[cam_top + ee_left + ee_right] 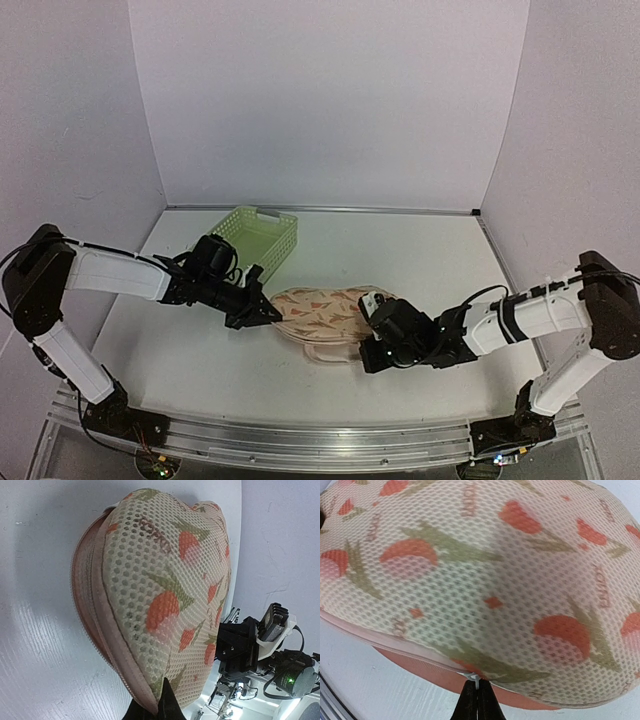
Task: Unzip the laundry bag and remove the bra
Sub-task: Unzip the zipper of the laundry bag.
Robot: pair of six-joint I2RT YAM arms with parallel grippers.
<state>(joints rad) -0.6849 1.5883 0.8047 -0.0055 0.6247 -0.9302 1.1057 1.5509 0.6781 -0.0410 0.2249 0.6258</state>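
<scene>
So the laundry bag (325,310) is lying flat on the white table (200,360), pretty much dead center between the two arms, with the light green basket (262,225) sitting behind it and off to the left, near but not touching as far as I can see. The left gripper (268,312) is right at the bag's left end and the right gripper (368,340) is at its near right edge, so the bag is basically bracketed from both sides. From the left wrist camera, the bag (160,580) bulges up and fills most of the frame, mesh with orange tulip-ish prints and a pink trim band running down its side. The left gripper (161,706) has its jaws pressed together right on that trimmed edge at the bottom, looks like it's pinching the fabric there. You can see the right arm (245,645) past the far end of the bag. The right wrist camera is similar, with the bag (485,570) directly ahead and above the fingers. The right gripper (477,702) is clamped tight on a tiny white tab (474,678) sticking out of the seam line where the mesh meets the orange underside. Can't say for sure if that tab is the zipper pull. Can't make out what's inside through the mesh either.
</scene>
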